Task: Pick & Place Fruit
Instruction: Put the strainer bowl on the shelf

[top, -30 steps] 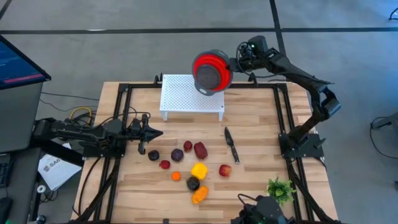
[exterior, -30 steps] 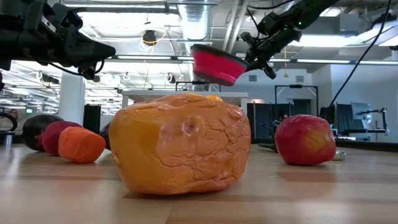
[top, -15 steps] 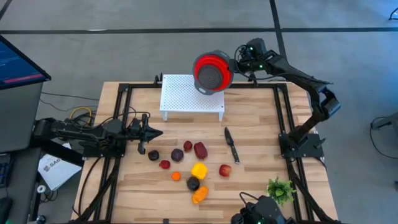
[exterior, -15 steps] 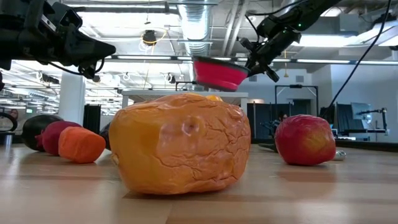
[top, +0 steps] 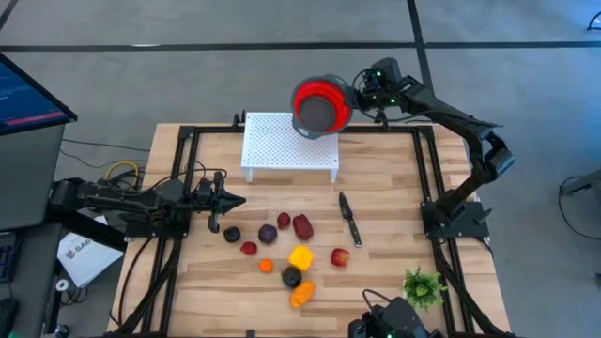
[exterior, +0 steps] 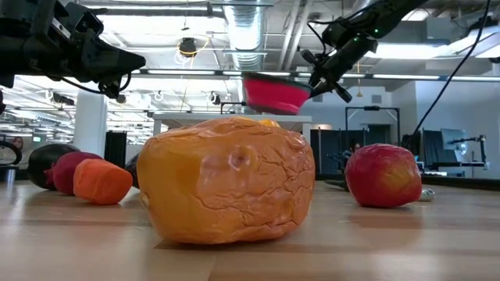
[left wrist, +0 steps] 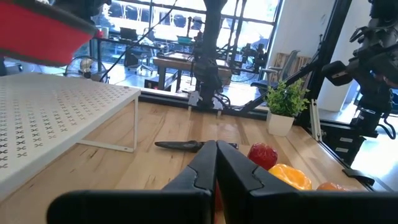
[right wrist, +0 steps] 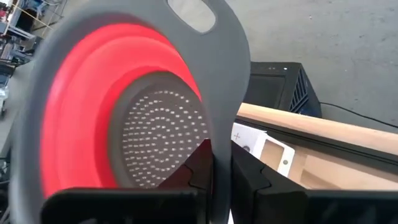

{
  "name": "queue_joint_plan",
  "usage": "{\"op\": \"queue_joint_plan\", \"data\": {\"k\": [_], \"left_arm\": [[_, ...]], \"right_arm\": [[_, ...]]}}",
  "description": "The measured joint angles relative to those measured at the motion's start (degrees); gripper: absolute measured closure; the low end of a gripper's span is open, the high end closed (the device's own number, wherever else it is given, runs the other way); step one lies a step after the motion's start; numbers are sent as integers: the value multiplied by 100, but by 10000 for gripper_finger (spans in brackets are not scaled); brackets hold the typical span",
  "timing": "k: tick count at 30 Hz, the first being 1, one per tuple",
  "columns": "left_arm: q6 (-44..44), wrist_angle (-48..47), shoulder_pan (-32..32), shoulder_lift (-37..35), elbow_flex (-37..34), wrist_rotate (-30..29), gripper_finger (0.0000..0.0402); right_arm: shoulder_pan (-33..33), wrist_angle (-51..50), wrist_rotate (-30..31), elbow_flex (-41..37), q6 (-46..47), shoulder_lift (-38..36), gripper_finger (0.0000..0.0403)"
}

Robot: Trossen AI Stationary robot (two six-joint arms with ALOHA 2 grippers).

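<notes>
Several toy fruits in red, purple, yellow, orange and blackish-green lie on the wooden table's near middle. In the low view the orange one and a red one are nearest. My left gripper is shut and hovers just left of the fruits. Its fingers meet in the left wrist view. My right gripper is shut on a red colander with a grey rim, above the far right corner of the white perforated rack. My right gripper pinches the colander's grey rim between its two fingers, right beside the handle hole. The fingers slant down from the table's right. The colander is lifted clear and sits nearly level in the low view.
A black-handled knife lies right of the fruits. A green plant sprig stands near the table's near right corner. Black frame rails run along the table's sides. Bare wood lies between the rack and the fruits.
My right gripper has turned, and the colander has gone from tilted to nearly level while sinking slightly. It has stayed in the hold. The fruits have kept still.
</notes>
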Motion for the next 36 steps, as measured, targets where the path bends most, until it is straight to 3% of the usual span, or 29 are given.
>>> {"op": "queue_joint_plan", "data": {"k": [11,24,36], "left_arm": [[-1,2,0,0,0,1,398],[-110,2,0,1,0,-1,398],[-129,0,0,1,-1,-1,398]], "right_arm": [[145,177,91,9,148,488,361],[116,238,-67,2,146,522,379],[156,273,-88,2,24,518,296]]}}
